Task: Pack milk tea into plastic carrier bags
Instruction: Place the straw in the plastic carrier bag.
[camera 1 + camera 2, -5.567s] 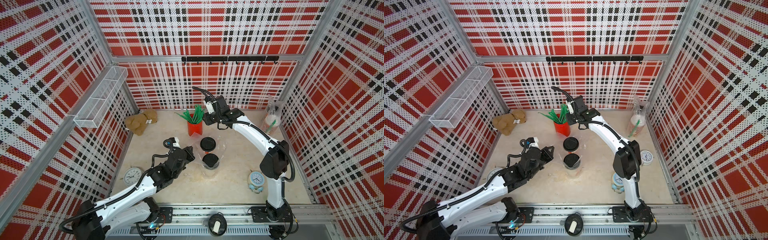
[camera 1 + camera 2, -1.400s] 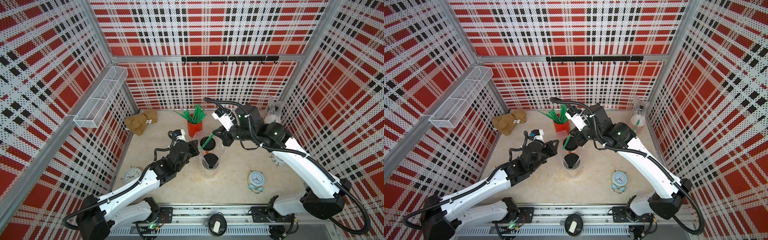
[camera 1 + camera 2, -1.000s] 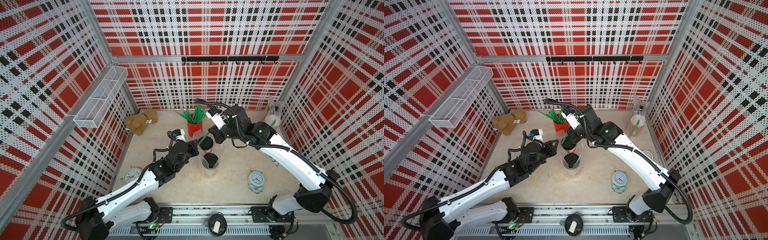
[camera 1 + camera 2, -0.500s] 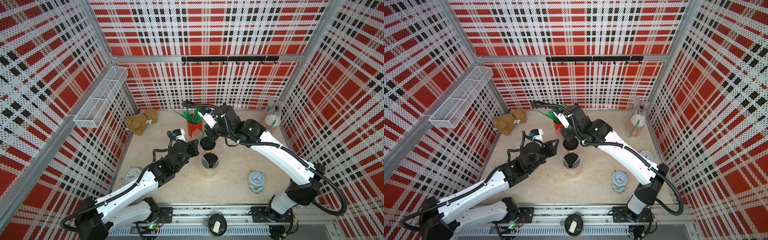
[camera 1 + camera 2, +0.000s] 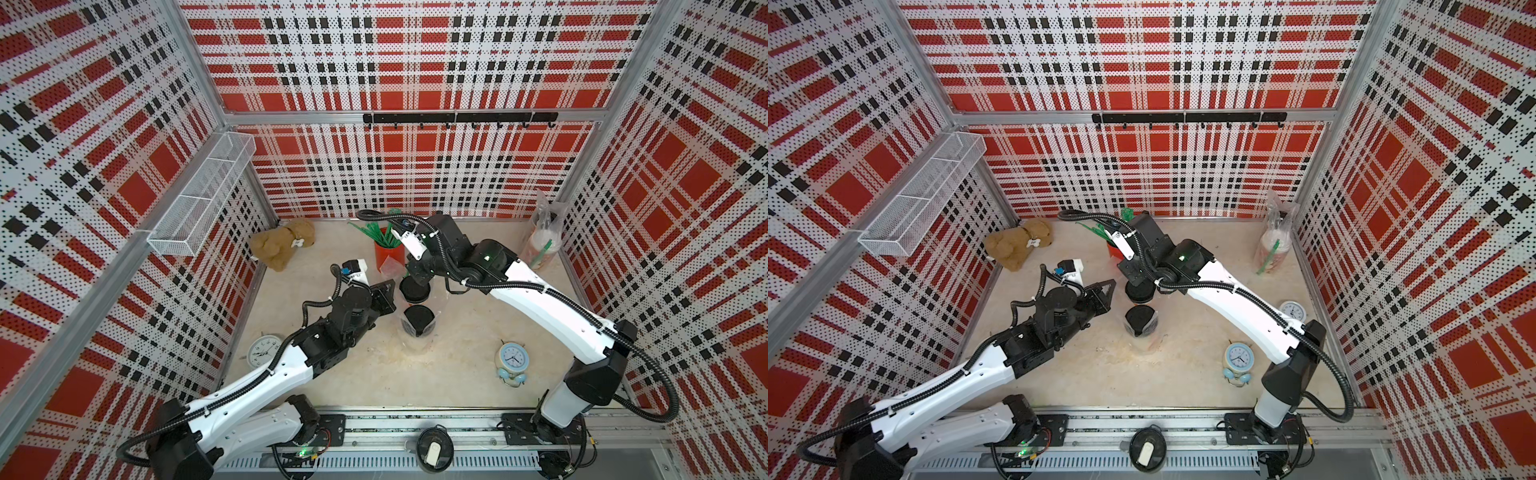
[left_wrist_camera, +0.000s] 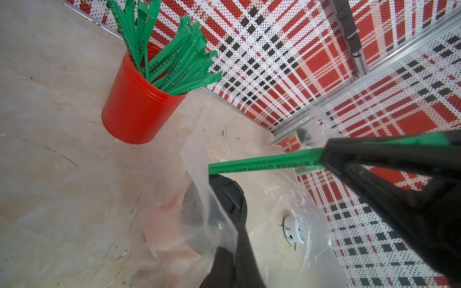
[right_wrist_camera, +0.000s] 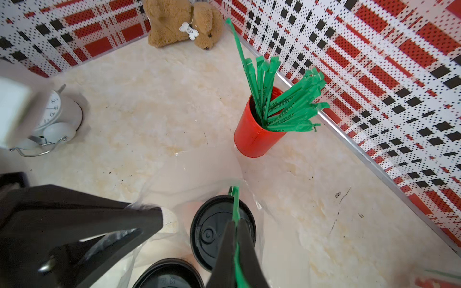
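The right gripper (image 7: 235,228), clenched on a straw (image 7: 235,202), hangs just above the far cup (image 5: 412,291) in the bag (image 7: 199,169) mid-table, straw slanting down along the claw to the lid (image 7: 212,234) rim; the left gripper (image 7: 152,219), beside it, pinches the bag's edge
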Controlling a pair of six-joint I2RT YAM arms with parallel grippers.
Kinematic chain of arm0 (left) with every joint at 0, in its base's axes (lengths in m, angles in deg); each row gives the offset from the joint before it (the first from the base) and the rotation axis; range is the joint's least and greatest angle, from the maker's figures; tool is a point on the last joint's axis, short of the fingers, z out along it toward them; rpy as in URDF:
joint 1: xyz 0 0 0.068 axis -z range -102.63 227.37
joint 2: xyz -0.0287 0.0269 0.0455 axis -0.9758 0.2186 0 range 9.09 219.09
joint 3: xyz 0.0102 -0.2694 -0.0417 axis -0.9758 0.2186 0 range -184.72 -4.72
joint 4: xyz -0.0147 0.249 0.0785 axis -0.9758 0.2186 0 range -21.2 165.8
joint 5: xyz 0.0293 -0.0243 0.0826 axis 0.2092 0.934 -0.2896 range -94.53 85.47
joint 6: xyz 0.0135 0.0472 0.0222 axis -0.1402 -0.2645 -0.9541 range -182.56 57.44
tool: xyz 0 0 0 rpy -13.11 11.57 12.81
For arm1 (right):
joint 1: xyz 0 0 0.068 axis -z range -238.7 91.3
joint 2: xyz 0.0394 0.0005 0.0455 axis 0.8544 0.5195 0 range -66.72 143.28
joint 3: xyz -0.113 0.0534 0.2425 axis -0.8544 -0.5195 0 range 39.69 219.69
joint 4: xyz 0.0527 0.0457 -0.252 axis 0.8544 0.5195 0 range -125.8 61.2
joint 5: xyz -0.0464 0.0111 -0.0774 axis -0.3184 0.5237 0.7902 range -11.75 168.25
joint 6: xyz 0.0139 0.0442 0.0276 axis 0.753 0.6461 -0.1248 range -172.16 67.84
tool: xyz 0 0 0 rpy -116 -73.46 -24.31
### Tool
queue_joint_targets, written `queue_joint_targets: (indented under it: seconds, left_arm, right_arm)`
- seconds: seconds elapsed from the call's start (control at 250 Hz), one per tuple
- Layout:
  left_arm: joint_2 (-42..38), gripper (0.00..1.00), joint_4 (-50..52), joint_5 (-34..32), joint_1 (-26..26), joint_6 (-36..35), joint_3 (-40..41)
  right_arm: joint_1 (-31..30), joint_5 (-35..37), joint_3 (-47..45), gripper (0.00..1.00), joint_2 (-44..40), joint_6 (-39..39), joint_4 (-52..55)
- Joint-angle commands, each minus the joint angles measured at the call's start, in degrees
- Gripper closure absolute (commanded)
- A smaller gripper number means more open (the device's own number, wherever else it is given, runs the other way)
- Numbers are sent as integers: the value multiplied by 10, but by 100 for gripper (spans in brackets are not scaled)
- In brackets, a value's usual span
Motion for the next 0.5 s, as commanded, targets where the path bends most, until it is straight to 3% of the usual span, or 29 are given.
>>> queue_joint_targets:
  seconds: [0.0, 0.296, 0.4, 0.496]
  left_arm:
    - [-15, 100, -13, -17, -3, -2, 12]
    - [-34, 100, 0, -21, -16, -2, 23]
    - [-38, 100, 2, -22, -19, 1, 27]
    - [-41, 100, 3, -22, -20, 2, 31]
  right_arm:
    - [-3, -6, -20, 100, 19, 0, -23]
    - [4, -19, -46, 100, 74, 31, -51]
    - [11, -31, -54, 90, 81, 40, -63]
    - [17, -36, -61, 69, 82, 48, -70]
